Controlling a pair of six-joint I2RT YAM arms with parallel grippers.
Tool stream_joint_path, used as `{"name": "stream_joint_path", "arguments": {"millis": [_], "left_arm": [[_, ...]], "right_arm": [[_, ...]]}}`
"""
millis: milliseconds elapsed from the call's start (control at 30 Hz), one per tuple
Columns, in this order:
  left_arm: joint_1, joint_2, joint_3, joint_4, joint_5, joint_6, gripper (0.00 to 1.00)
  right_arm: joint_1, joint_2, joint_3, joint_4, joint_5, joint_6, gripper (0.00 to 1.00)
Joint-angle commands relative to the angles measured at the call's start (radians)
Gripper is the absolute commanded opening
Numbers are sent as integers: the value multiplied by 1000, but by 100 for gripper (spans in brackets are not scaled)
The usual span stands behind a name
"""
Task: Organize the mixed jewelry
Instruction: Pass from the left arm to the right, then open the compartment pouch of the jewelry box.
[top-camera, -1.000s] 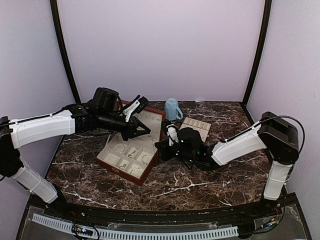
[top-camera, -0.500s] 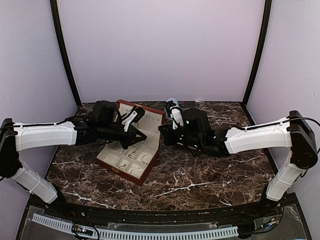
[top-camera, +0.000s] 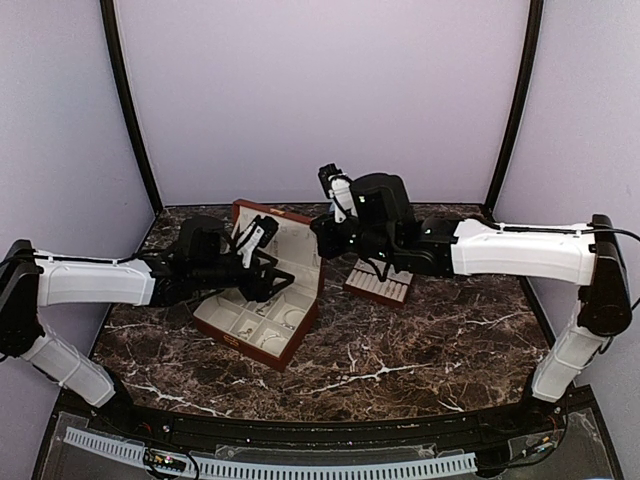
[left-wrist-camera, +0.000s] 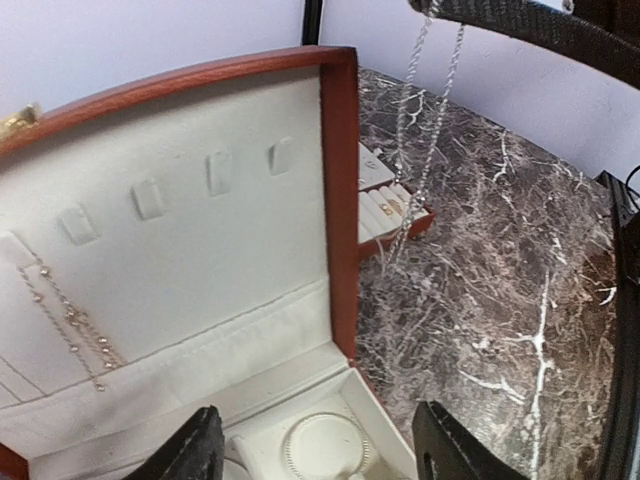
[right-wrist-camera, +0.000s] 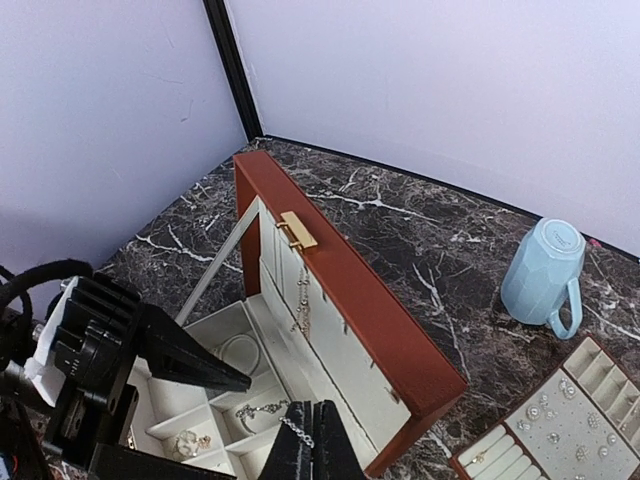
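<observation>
The reddish-brown box (top-camera: 290, 352) stands open, its cream lid (left-wrist-camera: 180, 230) upright. A thin chain (left-wrist-camera: 68, 322) hangs on the lid's lining. A bracelet hoop (left-wrist-camera: 325, 452) lies in a corner compartment, and another chain (right-wrist-camera: 247, 410) and small pieces (right-wrist-camera: 190, 441) lie in others. My left gripper (left-wrist-camera: 320, 455) hovers open over the hoop's compartment, holding nothing. My right gripper (right-wrist-camera: 312, 445) is raised above the box, shut on a silver chain (left-wrist-camera: 418, 150) that dangles beside the lid's right edge.
A cream slotted tray (right-wrist-camera: 560, 425) with small studs lies right of the box (top-camera: 385, 284). A light blue mug (right-wrist-camera: 545, 270) stands behind it. Dark marble table (top-camera: 420, 350); walls close in at the back and sides.
My left gripper has dropped toward the box's compartments and opened. My right gripper, still shut, has risen almost straight up near the lid's right edge.
</observation>
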Motion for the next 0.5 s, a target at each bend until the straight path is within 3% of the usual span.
{"name": "stream_joint_path", "arguments": {"millis": [0, 467], "left_arm": [[42, -31, -32, 119, -44, 9, 70], [66, 132, -16, 283, 15, 353, 65]], "right_arm": [[-3, 31, 71, -111, 30, -13, 0], [-3, 52, 145, -81, 3, 3, 0]]}}
